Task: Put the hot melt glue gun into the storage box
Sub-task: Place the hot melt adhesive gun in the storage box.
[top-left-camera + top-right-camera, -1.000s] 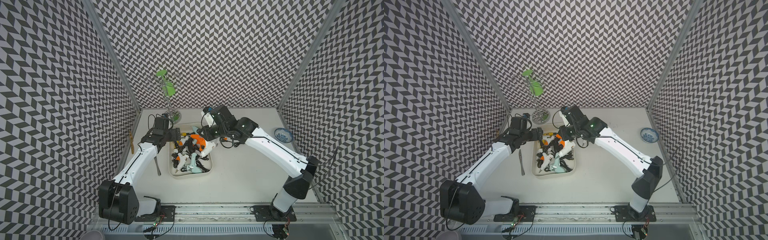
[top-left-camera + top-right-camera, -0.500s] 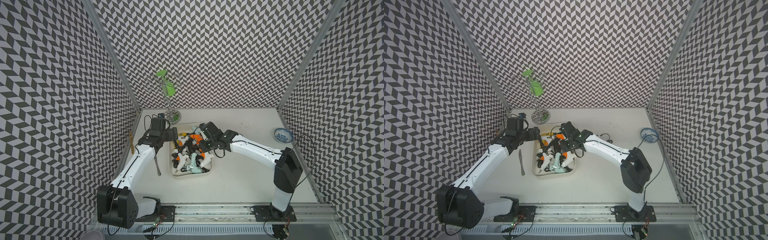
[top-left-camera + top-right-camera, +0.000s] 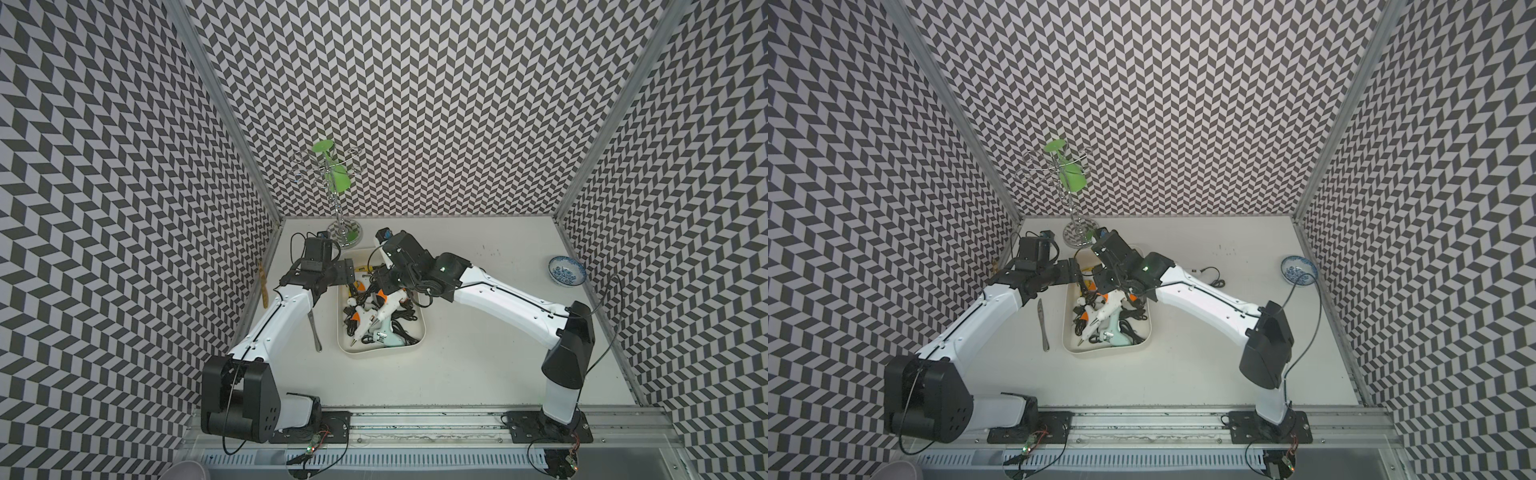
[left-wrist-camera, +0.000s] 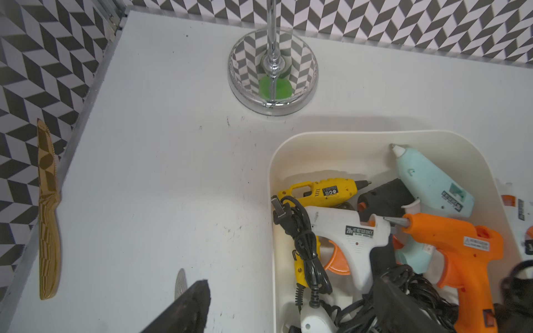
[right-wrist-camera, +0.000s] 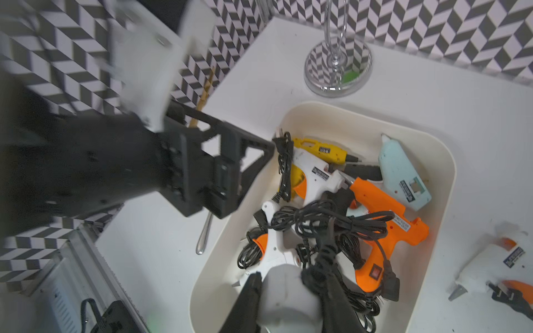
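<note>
The cream-white storage box [image 3: 422, 332] [image 3: 1147, 332] sits mid-table with several glue guns and black cords piled in it. My right gripper [image 3: 385, 287] [image 5: 285, 279] is shut on the handle of a white hot melt glue gun [image 3: 391, 304] [image 5: 285, 299]. It holds the gun over the pile inside the box, nozzle toward the near left; I cannot tell whether the gun rests on the pile. My left gripper [image 3: 349, 270] [image 4: 291, 288] stands open and empty at the box's far left rim. Another white glue gun [image 5: 490, 265] lies on the table just right of the box.
A chrome stand [image 3: 343, 232] with a green cup hanging on it rises behind the box. A metal utensil [image 3: 314, 332] lies left of the box. A wooden knife [image 3: 262, 286] lies along the left wall. A blue-patterned bowl [image 3: 566, 270] stands at the far right.
Half a second ago the right arm stretched low over the box. Its gripper is now a little lower, with the white glue gun still gripped over the pile. The left arm has hardly moved.
</note>
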`<action>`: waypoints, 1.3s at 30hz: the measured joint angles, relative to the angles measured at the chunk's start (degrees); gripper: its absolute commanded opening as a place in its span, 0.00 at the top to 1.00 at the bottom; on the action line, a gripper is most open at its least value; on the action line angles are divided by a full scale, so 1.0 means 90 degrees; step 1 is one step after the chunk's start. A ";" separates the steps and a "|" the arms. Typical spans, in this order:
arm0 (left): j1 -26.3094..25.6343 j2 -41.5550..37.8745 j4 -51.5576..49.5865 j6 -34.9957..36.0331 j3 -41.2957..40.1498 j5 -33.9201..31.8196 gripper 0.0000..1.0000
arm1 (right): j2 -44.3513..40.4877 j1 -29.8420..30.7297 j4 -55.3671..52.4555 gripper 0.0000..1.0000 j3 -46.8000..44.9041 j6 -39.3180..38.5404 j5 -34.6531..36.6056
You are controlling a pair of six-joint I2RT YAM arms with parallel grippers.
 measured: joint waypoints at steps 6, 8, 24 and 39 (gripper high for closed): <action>0.0160 0.0002 0.0015 0.0000 -0.0185 0.0022 0.07 | -0.0041 0.0112 0.0389 1.00 -0.0498 0.0017 0.0080; 0.0187 0.0002 0.0034 0.0000 -0.0189 0.0063 0.07 | 0.0027 0.0114 0.0374 1.00 -0.0767 0.0112 0.0223; 0.0185 0.0282 0.0136 0.0000 -0.0325 0.0330 0.09 | 0.0454 -0.0109 0.1207 0.81 -0.2582 0.0906 0.0665; 0.0000 0.0532 0.0134 0.0002 -0.0406 0.0515 0.11 | 0.0296 -0.0223 0.0913 0.38 -0.2144 0.0678 0.1112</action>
